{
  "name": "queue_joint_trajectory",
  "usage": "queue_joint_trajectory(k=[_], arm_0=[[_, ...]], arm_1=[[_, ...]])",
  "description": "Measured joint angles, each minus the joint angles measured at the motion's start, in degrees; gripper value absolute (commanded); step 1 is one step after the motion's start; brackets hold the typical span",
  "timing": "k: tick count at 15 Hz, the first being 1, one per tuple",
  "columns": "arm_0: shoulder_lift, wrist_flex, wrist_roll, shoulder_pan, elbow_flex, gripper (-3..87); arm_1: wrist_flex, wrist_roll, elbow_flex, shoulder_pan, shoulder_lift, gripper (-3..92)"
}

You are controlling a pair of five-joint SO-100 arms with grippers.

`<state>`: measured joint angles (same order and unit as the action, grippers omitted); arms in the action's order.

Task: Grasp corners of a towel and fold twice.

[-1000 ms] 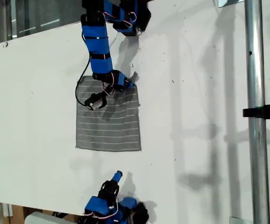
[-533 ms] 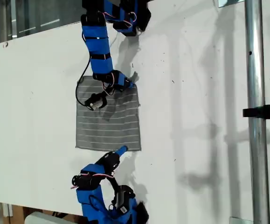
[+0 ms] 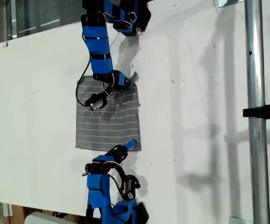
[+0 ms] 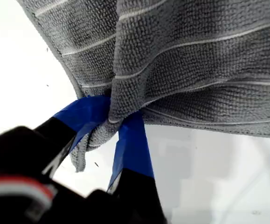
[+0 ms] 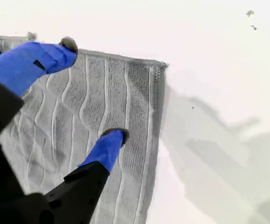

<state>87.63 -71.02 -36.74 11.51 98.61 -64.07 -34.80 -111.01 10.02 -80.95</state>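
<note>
The towel (image 3: 109, 123) lies flat on the white table (image 3: 195, 93) left of centre in the exterior view, stripes running across, its upper edge under the arm that reaches down from the top of the frame. We judge it light, soft and limp. It will drape and bunch rather than hold a shape, and the looped pile should grip the pads well enough, so slipping worries us less than dragging the whole cloth along. The hemmed corners are the places to take it, pinching the hem itself so that only one layer comes up.

Our first gripper (image 4: 114, 119) is closed tight on a bunched bit of the towel's hem, the fabric gathered between the blue fingers (image 4: 132, 144) and a small tip hanging free. In the exterior view this gripper (image 3: 95, 101) sits at the towel's upper right corner. Our second gripper (image 5: 90, 92) stands wide open and holds nothing; one fingertip rests on the cloth a little inside the corner (image 5: 159, 65), the other hangs above the surface. In the exterior view it (image 3: 131, 143) is at the towel's lower right corner.

Against the earlier frames, the lower arm has travelled. A second ago it sat folded at the bottom edge, well apart from the cloth; half a second ago its tip was just below the towel's lower edge; now it overlaps the lower right corner. The upper arm and the towel's outline look unchanged.
</note>
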Motion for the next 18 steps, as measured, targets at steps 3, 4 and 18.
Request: queue_joint_trajectory(k=[3,4,18], arm_0=[[-5.54,3.25,-1.32,0.00,0.09,28.2],[-6.59,3.69,-1.32,0.00,0.18,27.8],[-21.01,1.32,-10.11,0.88,-10.63,-2.9]], arm_1=[[0.00,0.00,0.09,-0.18,0.00,-0.2],[0.00,0.00,0.09,-0.18,0.00,-0.2],[-0.44,-1.32,-0.62,-1.76,-1.32,-0.2]])
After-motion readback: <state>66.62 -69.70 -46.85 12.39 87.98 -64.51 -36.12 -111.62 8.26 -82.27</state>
